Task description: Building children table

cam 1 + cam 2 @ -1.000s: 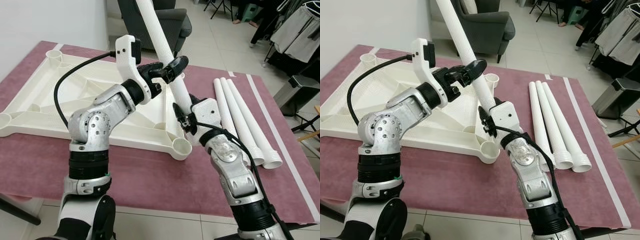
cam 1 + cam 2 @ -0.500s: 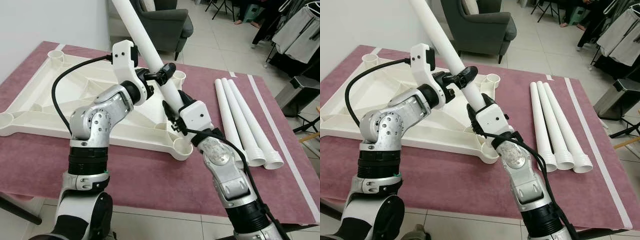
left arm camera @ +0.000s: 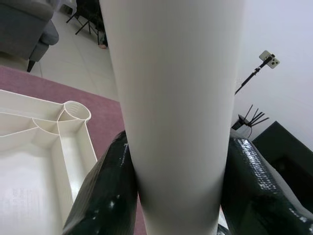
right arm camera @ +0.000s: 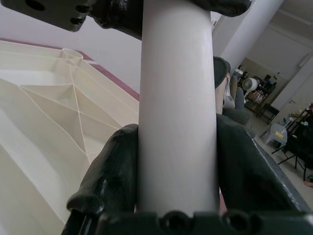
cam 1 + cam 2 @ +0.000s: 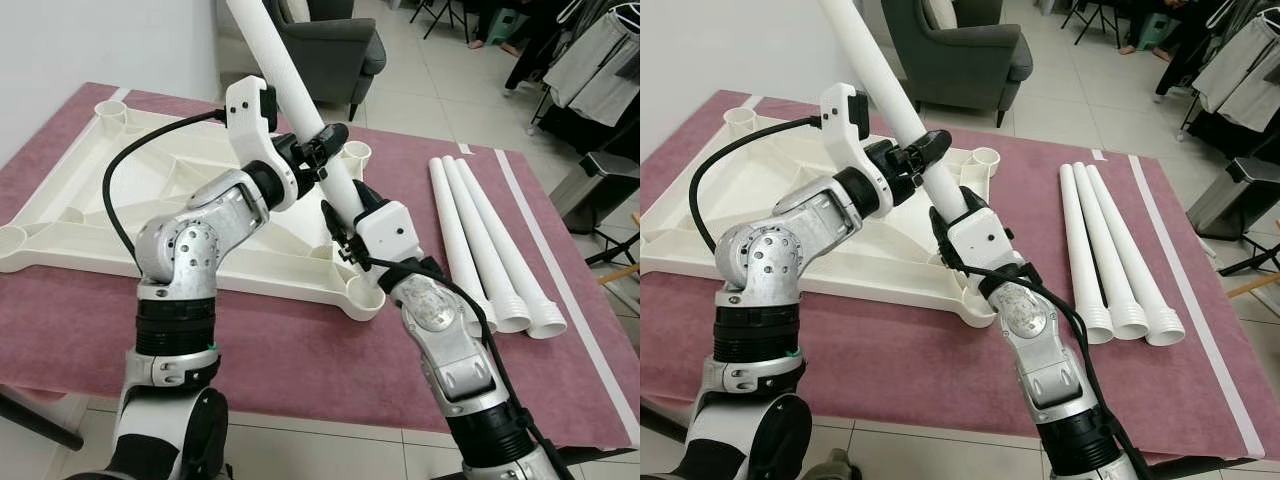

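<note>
A dark grey armchair [image 5: 335,45] stands at top centre on pale floor tiles [image 5: 420,100]; a white wall [image 5: 100,45] fills the upper left, clothes [image 5: 600,60] hang upper right.

We see a smooth matt white plastic leg [image 5: 300,95], glossy black fingers [image 3: 105,196], and a dull maroon cloth [image 5: 300,350].

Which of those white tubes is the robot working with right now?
Find the purple-covered table with the upturned white tabletop. Above its near right corner socket, one white table leg slants upward, held by the left claw and right claw. The three spare legs lie flat.
</note>
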